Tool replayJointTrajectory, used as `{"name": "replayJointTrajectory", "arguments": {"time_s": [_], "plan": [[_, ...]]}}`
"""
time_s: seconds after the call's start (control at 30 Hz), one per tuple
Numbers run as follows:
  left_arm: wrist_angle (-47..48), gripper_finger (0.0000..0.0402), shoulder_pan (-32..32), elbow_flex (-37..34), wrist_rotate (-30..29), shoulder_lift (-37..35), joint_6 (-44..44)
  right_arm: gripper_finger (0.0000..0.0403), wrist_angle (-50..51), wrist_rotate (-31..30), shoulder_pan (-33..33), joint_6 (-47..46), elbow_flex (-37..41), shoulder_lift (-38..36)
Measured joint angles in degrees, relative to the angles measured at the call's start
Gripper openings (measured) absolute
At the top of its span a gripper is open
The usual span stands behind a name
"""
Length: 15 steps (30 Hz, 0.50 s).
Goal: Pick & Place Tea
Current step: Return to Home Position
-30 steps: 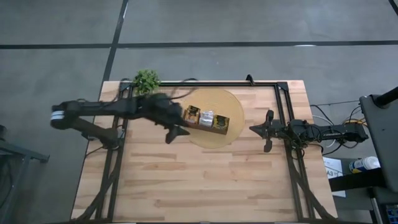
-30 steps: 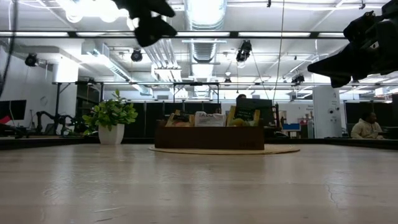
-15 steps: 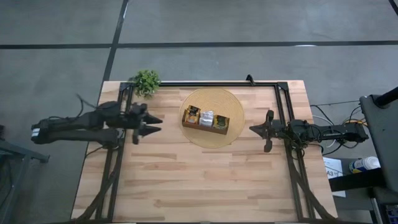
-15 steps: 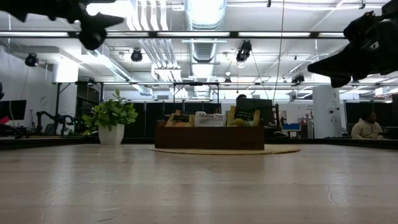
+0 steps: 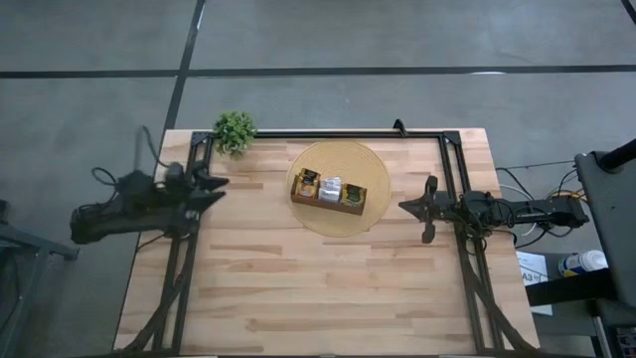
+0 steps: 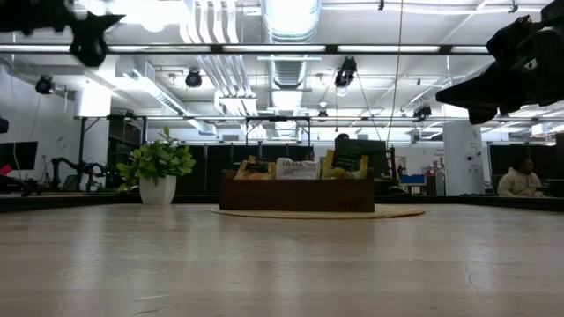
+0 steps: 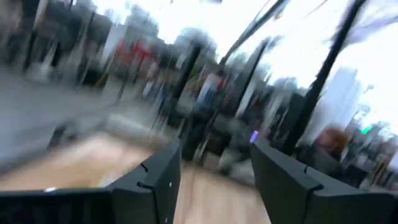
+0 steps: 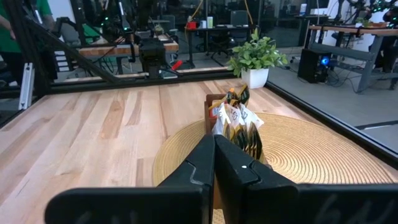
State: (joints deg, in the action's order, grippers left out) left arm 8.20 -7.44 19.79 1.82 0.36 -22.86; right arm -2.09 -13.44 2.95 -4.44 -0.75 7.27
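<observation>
- The tea [image 5: 329, 188] stands in the box [image 5: 343, 207], in three sections: yellow sachets toward the left arm's side, white ones in the middle, dark green-yellow ones toward the right arm's side.
- The sachets stand on edge, tops sticking up over the box's rim in the low view; the white one there bears dark print too small to read.
- The box's long axis runs across the table [image 5: 298, 288] from arm to arm, slightly skewed, with the end nearer the plant [image 5: 235, 130] farther back.
- The box sits on a round woven mat [image 5: 373, 164] in the table's rear middle; the plant is at the rear left corner, well apart from it.
- The left gripper [image 5: 214, 187] hangs high over the table's left edge, fingers about half open with nothing between them.
- The right gripper [image 5: 405, 206] waits by the mat's right edge, pointing at the box end-on, fingers pressed together and empty.
- Nothing lies between either gripper and the box.
</observation>
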Motion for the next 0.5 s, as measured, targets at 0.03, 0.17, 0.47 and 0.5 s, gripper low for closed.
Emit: {"name": "replayJointTrajectory", "arguments": {"time_s": [0.03, 0.17, 0.47, 0.5], "plan": [[-2.81, 0.0188, 0.00, 0.77, 0.06, 1.01, 0.64, 0.0009, 0.03, 0.00, 0.05, -0.01, 0.00, -0.02], [-6.23, 0.0188, -0.04, 0.32, -0.91, 1.29, 3.58, 0.0009, -0.04, -0.03, 0.03, -0.01, -0.02, 0.17], [-19.02, 0.0188, 0.00, -9.40, -0.19, -0.26, 4.73, 0.0009, -0.06, -0.05, 0.02, 0.10, 0.00, 0.35], [-21.63, 0.0188, 0.00, -11.46, 0.03, -0.27, 4.10, 0.0009, -0.06, -0.02, 0.03, 0.08, 0.00, 0.33]]}}
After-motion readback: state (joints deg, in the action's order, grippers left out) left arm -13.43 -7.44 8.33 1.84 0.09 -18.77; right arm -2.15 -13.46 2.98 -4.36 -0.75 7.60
